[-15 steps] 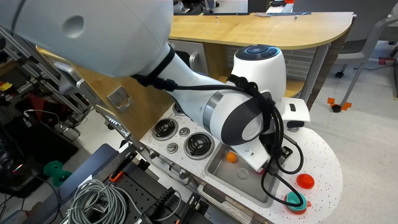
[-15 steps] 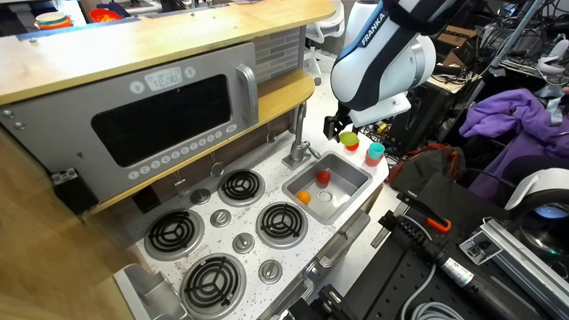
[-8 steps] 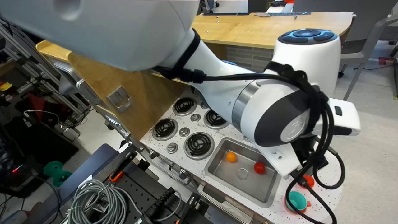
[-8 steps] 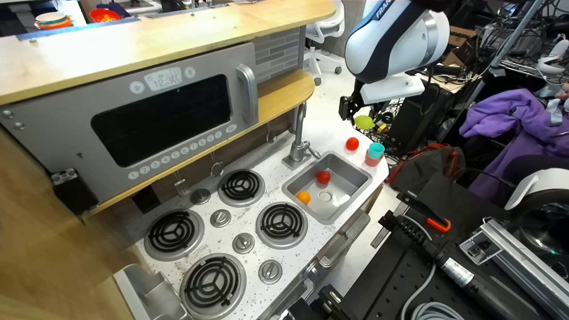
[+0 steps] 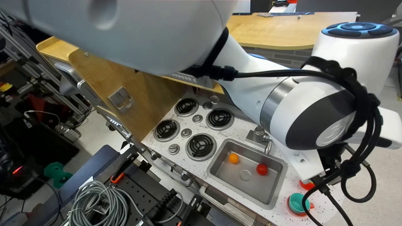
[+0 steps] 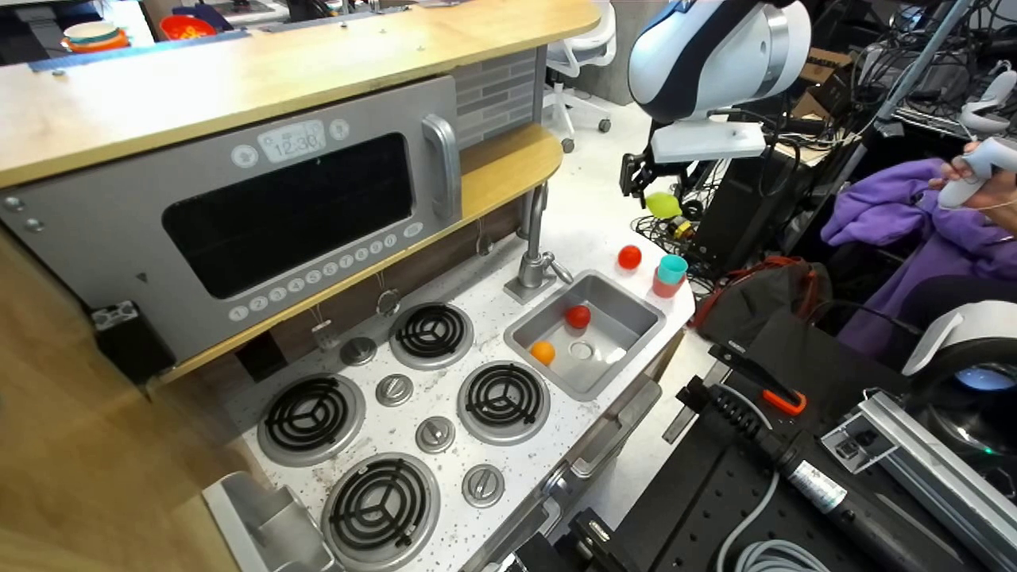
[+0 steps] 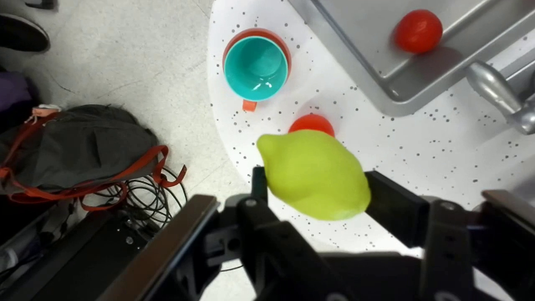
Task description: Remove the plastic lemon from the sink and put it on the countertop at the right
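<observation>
The plastic lemon [image 7: 311, 175] is yellow-green and oval. My gripper [image 7: 315, 179] is shut on it, one black finger [image 7: 395, 205] on each side. The lemon hangs well above the countertop [image 7: 418, 163], near its rounded end, in the wrist view. In an exterior view the lemon [image 6: 663, 206] shows in the air beyond the countertop's edge. In an exterior view the arm hides the lemon and the fingers. The sink [image 5: 232, 183] is a silvery basin and shows in both exterior views; its corner rim [image 7: 343, 56] is at the upper right in the wrist view.
A red ball [image 6: 578, 316] and an orange ball [image 6: 543, 353] lie in the sink. On the countertop's rounded end stand a red toy piece [image 7: 311, 123] and a teal cup [image 7: 256, 71] in a red one. The grey faucet [image 6: 534, 238] rises behind the sink. Floor lies past the edge.
My gripper has moved up and away from the sink, towards and past the rounded end, with the lemon held throughout. A hand with a white controller has risen at the right of an exterior view.
</observation>
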Tool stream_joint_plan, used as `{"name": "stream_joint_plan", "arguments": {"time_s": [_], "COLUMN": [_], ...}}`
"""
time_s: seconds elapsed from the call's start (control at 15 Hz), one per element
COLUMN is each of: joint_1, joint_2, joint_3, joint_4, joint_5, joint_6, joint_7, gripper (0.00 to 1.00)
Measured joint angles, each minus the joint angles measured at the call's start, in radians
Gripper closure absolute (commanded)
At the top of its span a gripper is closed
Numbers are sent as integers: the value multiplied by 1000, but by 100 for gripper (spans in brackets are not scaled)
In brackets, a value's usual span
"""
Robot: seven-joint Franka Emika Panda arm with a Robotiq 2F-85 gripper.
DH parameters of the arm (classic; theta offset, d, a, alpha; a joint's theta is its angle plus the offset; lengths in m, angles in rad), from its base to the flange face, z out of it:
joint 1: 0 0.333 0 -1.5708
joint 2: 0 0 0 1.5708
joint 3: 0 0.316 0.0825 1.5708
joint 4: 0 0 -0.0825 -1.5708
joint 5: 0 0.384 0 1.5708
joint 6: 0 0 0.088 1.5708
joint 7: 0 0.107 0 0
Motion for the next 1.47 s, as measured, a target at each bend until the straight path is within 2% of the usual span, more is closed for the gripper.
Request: {"name": "stream_joint_plan", "arguments": {"time_s": [0.33, 0.67, 1.2, 1.47], "joint_1": [-24, -26, -60, -81], "joint_2": [109, 218, 365, 463], "joint_3": [41, 70, 72, 68], "joint_4": [156, 311, 490, 618], "joint_5": [74, 95, 94, 90], "joint_6": [-49, -84, -135, -188], "joint_7": [19, 35, 11, -4], "gripper": [66, 66, 66, 66]}}
